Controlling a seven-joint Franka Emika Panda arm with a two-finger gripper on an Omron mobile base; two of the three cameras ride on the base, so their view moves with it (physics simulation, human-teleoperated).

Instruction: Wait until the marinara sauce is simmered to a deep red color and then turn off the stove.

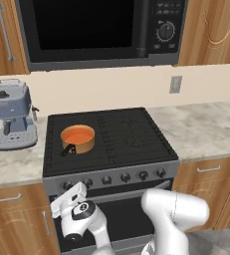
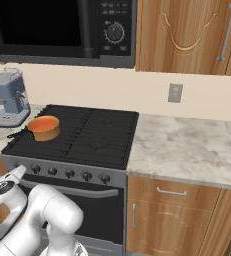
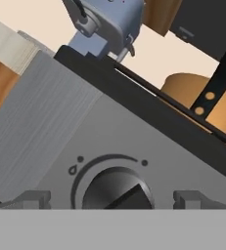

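Wooden cabinets and a marble-look counter (image 1: 201, 130) frame your left base view, with the stove (image 1: 131, 144) set between them and a black microwave (image 1: 101, 30) above. Your gripper (image 1: 66, 195) sits low at the steel front strip, right at the leftmost of the black knobs (image 1: 67, 185). Up and beyond it, on the near-left grate, stands the copper saucepan (image 1: 80, 144) holding the marinara sauce (image 1: 77, 135), which reads orange rather than deep red. A blue-grey coffee machine (image 1: 11, 117) stands on the counter further left of the pan.

From the right base view, you see the hand's white wrist down at the stove's left front corner, below the knob row. The sauce (image 2: 43, 123) lies up past the wrist on the cooktop, still orange, its pan's dark handle (image 2: 18, 133) pointing toward the counter edge.

Through the hand view, a single knob (image 3: 118, 189) fills the space between your two fingertips (image 3: 33, 197); the jaws stand wide, one tip on each side of the knob, neither visibly touching it. The pan's copper wall (image 3: 183, 90) and dark handle show beyond the strip.
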